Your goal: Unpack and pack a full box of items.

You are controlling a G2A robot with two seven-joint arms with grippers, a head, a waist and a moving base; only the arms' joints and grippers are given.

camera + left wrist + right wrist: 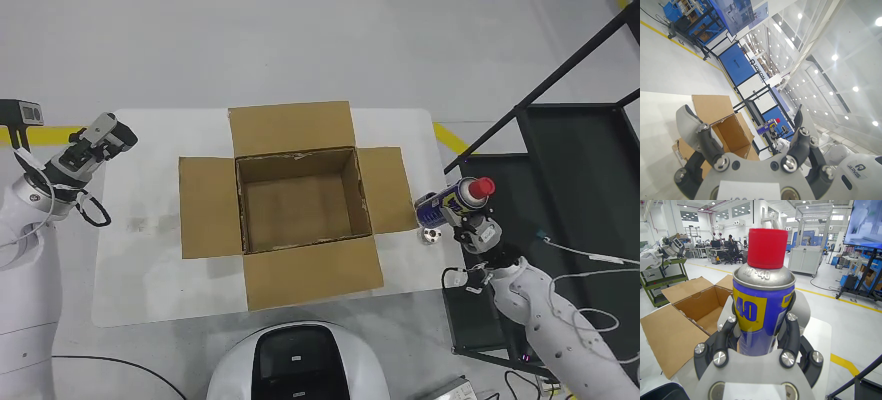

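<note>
Top view: 1 spray can (455, 197) clamped between the fingers of the right gripper (462, 215), tilted over, red cap pointing away from the box. 1 cardboard box (210, 220) just beside that gripper, all 4 flaps folded outward, sitting on the white table (140, 270). Left gripper (118, 135) well apart from the box, out past the opposite side of the table, far from the can.

Left wrist view: 2 fingers of the left gripper (742, 113) spread wide apart, gripping nothing. 1 box (730, 132) ahead of the fingertips, open side visible. Farther beyond it, the same 1 can (767, 126) held in the right gripper (773, 132).

Right wrist view: right gripper (762, 313) closed on the blue body of the can (761, 291), 1 finger on either side, cap sticking out beyond the fingertips. 1 box (668, 328) close alongside the gripper, near flap folded outward above the table (817, 336). Left gripper (676, 242) seen well beyond the box.
</note>
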